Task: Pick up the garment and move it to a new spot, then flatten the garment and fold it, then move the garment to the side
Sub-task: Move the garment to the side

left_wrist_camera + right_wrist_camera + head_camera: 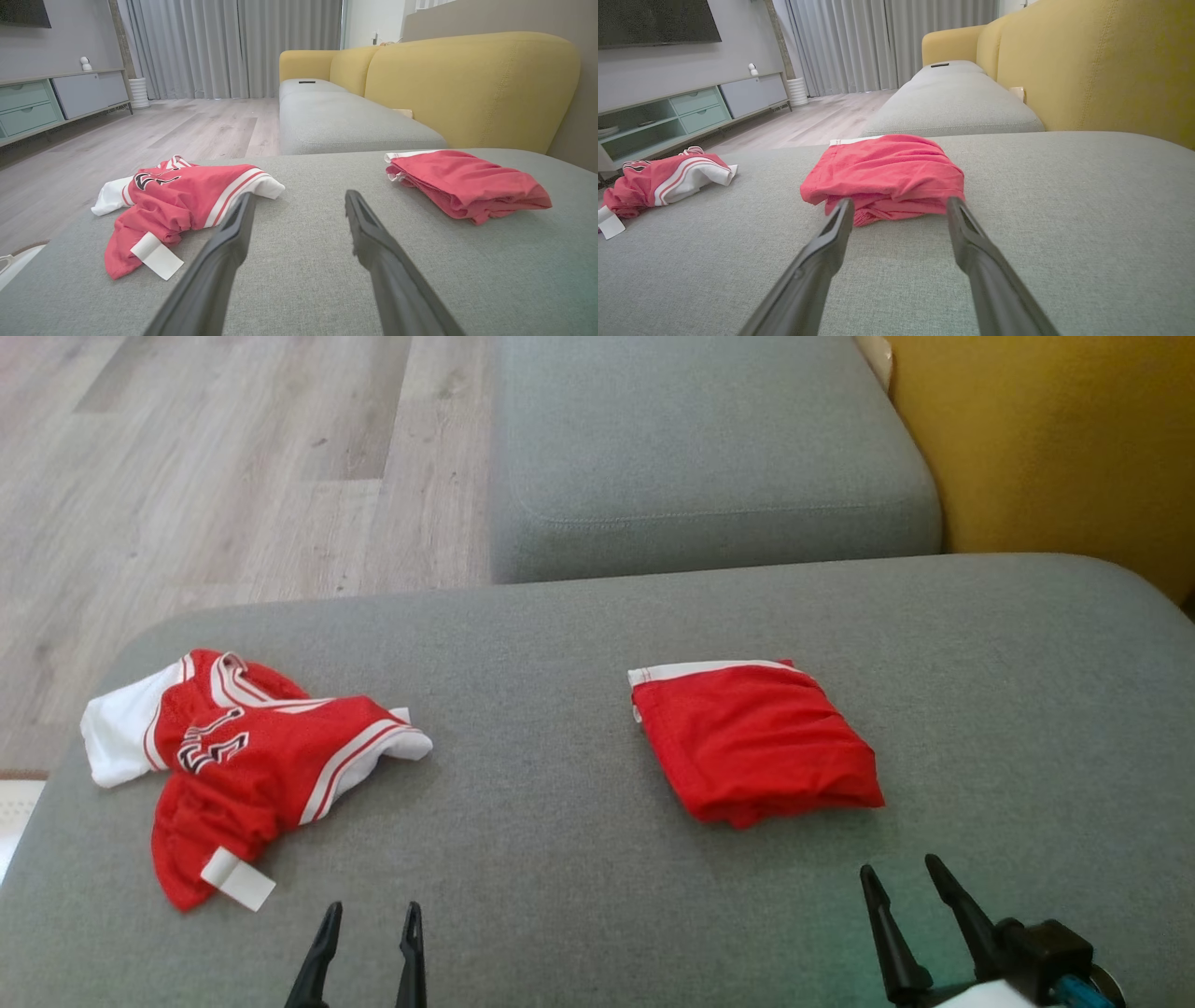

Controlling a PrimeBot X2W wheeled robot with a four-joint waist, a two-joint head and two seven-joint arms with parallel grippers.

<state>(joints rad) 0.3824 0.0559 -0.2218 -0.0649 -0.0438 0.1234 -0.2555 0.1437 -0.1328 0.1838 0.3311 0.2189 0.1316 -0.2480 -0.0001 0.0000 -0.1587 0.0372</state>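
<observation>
Nearest, along the bottom of the head view, we see our left gripper point(373, 907) at lower left and our right gripper point(901, 865) at lower right. Both have their fingers spread wide and hold nothing, over the grey cushion point(560, 859). Further up, the crumpled red-and-white jersey point(261, 756) lies at middle left near the cushion's left edge, with a white tag point(238, 879) at its lower end. The folded red shorts point(761, 747) sit right of centre, well apart from the jersey. Beyond are a second grey seat point(700, 457), wooden floor point(233, 457) at upper left and a yellow backrest point(1055, 448) at upper right.
</observation>
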